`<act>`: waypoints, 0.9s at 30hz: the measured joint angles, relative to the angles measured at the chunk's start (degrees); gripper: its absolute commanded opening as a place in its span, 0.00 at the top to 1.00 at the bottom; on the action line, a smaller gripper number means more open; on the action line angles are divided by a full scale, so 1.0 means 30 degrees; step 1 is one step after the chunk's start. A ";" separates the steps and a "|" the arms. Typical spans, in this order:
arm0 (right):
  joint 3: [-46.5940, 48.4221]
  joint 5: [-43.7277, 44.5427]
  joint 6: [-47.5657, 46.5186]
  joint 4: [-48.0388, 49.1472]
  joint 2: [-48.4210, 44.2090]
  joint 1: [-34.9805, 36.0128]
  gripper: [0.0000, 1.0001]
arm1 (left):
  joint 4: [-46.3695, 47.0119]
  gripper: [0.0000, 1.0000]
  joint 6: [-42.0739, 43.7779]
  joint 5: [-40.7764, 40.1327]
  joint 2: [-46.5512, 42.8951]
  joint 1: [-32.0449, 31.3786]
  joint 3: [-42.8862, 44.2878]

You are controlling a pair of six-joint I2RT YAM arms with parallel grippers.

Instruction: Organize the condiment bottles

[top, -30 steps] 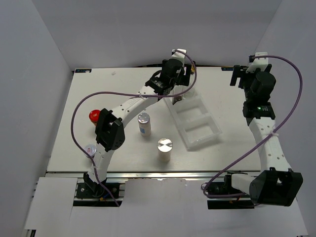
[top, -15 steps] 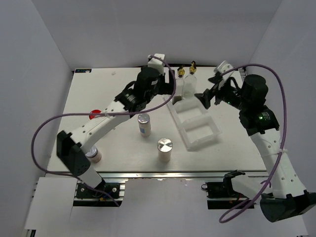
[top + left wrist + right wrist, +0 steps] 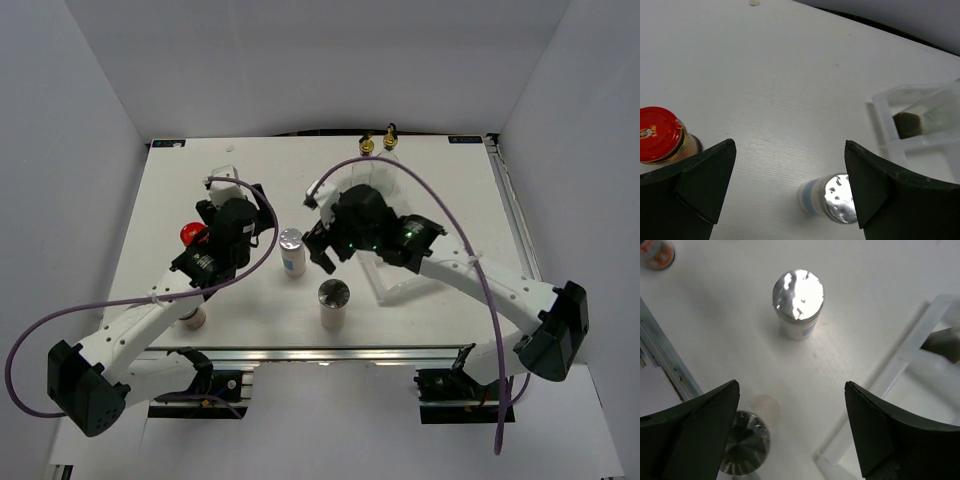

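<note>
Top view: buries most of the tray (image 3: 390,290) under the right arm (image 3: 470,275); hides part of the red-capped jar (image 3: 187,234) and the pale-lidded jar (image 3: 192,320) behind the left arm (image 3: 150,315).
Left wrist view: crops the left fingers (image 3: 700,190) at the bottom edge; tucks one side of a silver-lidded cylinder (image 3: 825,200) behind a finger; blurs a dark shape (image 3: 907,125) in the tray beyond naming.
Right wrist view: cuts a small jar (image 3: 655,252) at the top-left corner; loses the second cylinder (image 3: 747,445), blurred, behind the right fingers (image 3: 695,435) and bottom edge.
</note>
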 measured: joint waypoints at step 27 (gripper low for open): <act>-0.1464 0.5792 0.6375 -0.6513 0.2696 0.4903 0.67 | 0.0576 0.02 -0.0262 0.3293 0.0248 0.3322 -0.1887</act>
